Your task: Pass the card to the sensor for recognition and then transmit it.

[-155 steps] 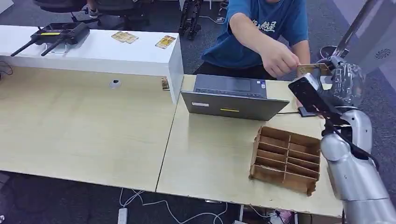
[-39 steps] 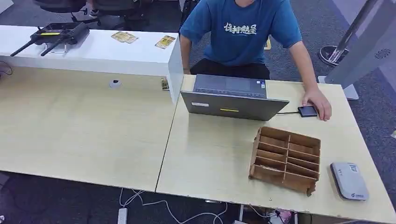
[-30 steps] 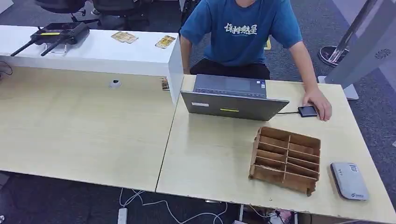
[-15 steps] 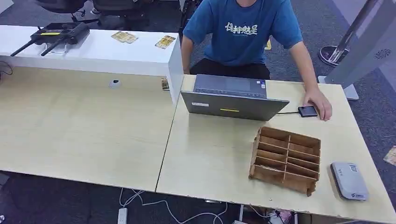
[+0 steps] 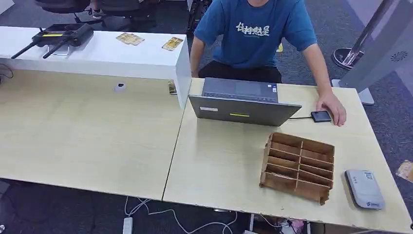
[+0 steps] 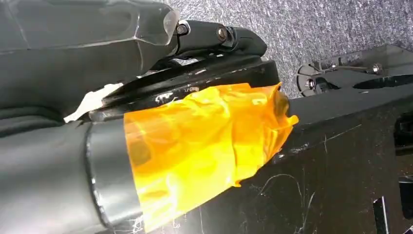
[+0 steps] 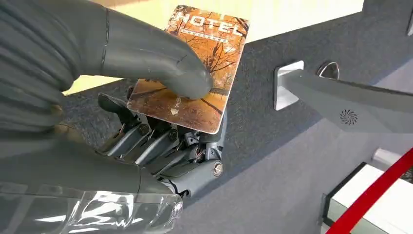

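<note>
Glossy rectangular card [image 7: 195, 73], pinched by right hand [image 7: 146, 112]

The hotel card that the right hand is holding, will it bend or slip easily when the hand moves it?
The hotel card looks flat and unbent under the right hand's thumb, so it is probably stiff. Its printed face looks smooth and slightly glossy, so it may slide if the grip loosens. It looks thin, so likely very light.

High head view over table [image 5: 229, 161]; wrist views close, floorward; card [image 7: 192, 68] shared.
</note>
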